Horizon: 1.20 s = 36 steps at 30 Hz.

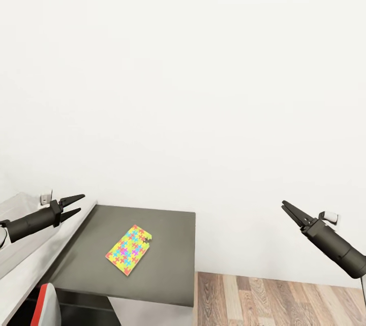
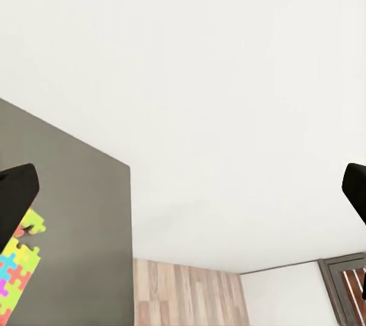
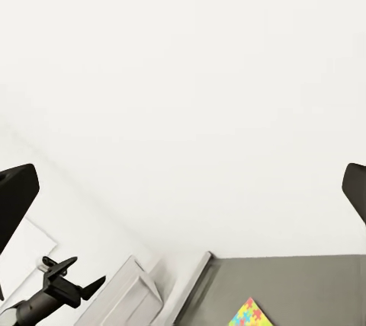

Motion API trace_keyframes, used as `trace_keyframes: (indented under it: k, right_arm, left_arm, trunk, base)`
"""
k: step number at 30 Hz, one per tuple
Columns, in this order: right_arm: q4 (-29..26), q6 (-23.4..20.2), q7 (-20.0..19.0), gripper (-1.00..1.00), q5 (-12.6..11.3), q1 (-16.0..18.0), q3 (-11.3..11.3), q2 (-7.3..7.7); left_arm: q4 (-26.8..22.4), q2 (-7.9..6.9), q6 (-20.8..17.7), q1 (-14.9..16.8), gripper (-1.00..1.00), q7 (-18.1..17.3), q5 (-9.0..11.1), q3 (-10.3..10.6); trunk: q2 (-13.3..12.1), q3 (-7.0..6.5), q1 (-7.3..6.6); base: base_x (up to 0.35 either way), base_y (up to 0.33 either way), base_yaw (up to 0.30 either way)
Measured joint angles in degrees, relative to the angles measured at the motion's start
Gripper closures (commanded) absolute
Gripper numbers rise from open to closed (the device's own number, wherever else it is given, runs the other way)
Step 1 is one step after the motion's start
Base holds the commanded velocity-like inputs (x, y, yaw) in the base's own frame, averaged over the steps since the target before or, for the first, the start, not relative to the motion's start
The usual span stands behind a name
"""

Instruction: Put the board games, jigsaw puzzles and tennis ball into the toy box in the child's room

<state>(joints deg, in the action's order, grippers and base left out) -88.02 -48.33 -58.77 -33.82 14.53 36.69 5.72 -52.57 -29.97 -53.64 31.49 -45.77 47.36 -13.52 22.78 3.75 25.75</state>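
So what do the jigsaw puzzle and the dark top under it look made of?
Jigsaw puzzle: thin flat slab, likely card or foam, matte, with bright interlocking printed pieces. Dark grey top: smooth, matte, probably laminate or painted board; no grain visible.

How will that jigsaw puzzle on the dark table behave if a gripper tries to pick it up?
The jigsaw puzzle lies thin and flat on the dark table, so fingers probably cannot get under it; sliding it toward an edge may help. Made of interlocked pieces, with one corner notched, it might flex or separate if lifted by one side. It looks light and will not roll.
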Motion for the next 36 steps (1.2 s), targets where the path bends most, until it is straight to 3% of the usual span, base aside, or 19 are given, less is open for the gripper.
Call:
trace_keyframes:
  k: [20,36]
  right_arm:
    - [1.2,0.0,0.3,-1.0,0.0,0.0,0.0,0.09]
    - [1.3,0.1,0.4,-1.0,0.0,0.0,0.0,0.08]
  left_arm:
    - [0.0,0.0,0.0,0.0,-1.0,0.1,0.0,0.0]
    - [0.0,-0.08,0.0,0.0,-1.0,0.0,0.0,0.0]
  trunk:
    - [0.0,1.85,0.0]
    - [0.0,2.63,0.0]
  base:
    - [0.0,-0.103,-0.007]
    - [0.0,-0.011,-0.179]
